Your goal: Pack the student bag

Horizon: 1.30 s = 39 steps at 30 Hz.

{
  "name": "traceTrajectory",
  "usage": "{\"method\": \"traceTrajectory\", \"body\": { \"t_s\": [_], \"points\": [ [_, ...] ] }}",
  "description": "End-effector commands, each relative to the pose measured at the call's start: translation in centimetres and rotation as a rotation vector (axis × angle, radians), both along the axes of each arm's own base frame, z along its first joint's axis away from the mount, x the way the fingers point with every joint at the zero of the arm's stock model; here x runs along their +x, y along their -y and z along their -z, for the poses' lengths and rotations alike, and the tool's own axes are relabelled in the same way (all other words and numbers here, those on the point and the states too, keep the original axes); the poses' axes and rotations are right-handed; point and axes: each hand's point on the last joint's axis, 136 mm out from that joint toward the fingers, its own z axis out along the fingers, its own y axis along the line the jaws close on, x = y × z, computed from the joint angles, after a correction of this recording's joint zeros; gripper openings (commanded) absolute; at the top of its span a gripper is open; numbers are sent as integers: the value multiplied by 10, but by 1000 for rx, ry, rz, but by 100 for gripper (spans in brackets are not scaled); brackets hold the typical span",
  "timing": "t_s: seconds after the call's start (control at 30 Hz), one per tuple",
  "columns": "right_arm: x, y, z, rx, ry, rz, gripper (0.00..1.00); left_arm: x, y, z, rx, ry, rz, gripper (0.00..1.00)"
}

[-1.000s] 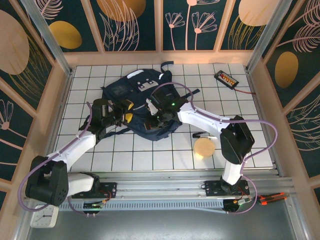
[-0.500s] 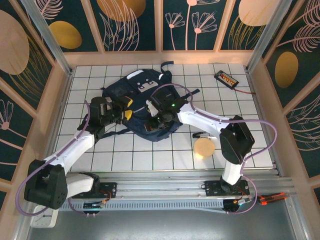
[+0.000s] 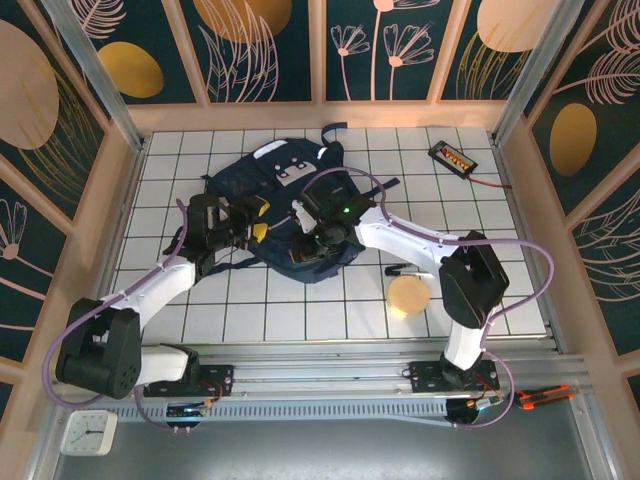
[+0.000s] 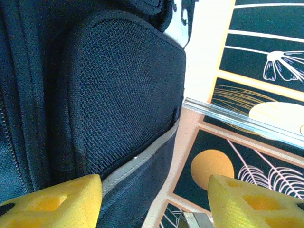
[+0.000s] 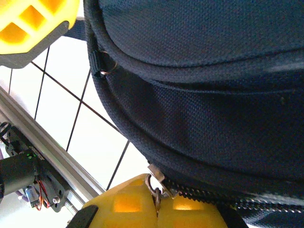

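The large dark navy fabric backpack (image 3: 262, 180) is laid on the far middle of the white tiled table (image 3: 300, 320), between the two claws. The left gripper (image 4: 154, 194) is held half open and empty beside the black mesh side pocket (image 4: 123, 90). The right gripper (image 5: 156, 202) is closed on the small metal zipper pull (image 5: 156, 183) at the near edge of the bag. Both arms are stretched forward and turned inward.

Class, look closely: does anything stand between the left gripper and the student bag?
Nothing visible. The open left gripper faces the student bag at its mesh pocket directly; the right gripper is shut on its zipper pull.
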Motion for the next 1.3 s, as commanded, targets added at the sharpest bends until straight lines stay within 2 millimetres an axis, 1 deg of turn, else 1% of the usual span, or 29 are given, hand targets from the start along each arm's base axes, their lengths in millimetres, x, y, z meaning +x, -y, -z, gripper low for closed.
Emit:
{"method": "traceTrajectory", "body": {
  "t_s": [0.0, 0.1, 0.27, 0.43, 0.6, 0.73, 0.83, 0.9, 1.03, 1.1, 1.13, 1.2, 1.27],
  "points": [
    [-17, 3, -6, 3, -25, -48, 0, -3, 6, -3, 9, 28, 44, 62],
    [-14, 4, -5, 6, -27, -42, 0, -11, 4, 0, 17, 17, 49, 63],
    [-10, 4, -7, 18, -27, -34, 0, -27, -1, 9, 31, -10, 50, 64],
    [-10, 1, -5, 24, -36, -39, 0, -30, -2, 12, 29, -11, 46, 64],
    [-10, 0, -7, 31, -39, -42, 0, -22, 0, 11, 25, 4, 45, 65],
    [-11, 0, -6, 28, -41, -40, 0, -11, 4, 7, 36, 21, 54, 65],
    [-12, 1, -7, 27, -41, -40, 0, -3, 8, 10, 46, 17, 68, 64],
    [-12, -1, -8, 28, -33, -44, 0, 2, 11, 11, 53, 14, 80, 64],
    [-16, -5, -7, 24, -30, -60, 0, 15, 18, 8, 61, 26, 97, 61],
    [-17, -8, -8, 27, -26, -70, 0, 19, 22, 7, 61, 29, 107, 56],
    [-18, -10, -9, 29, -23, -72, 0, 21, 23, 7, 57, 34, 109, 50],
    [-18, -11, -9, 27, -24, -73, 0, 23, 26, 6, 45, 39, 112, 36],
    [-17, -8, -8, 17, -21, -64, 0, 23, 28, 5, 39, 48, 123, 19]
  ]
}}
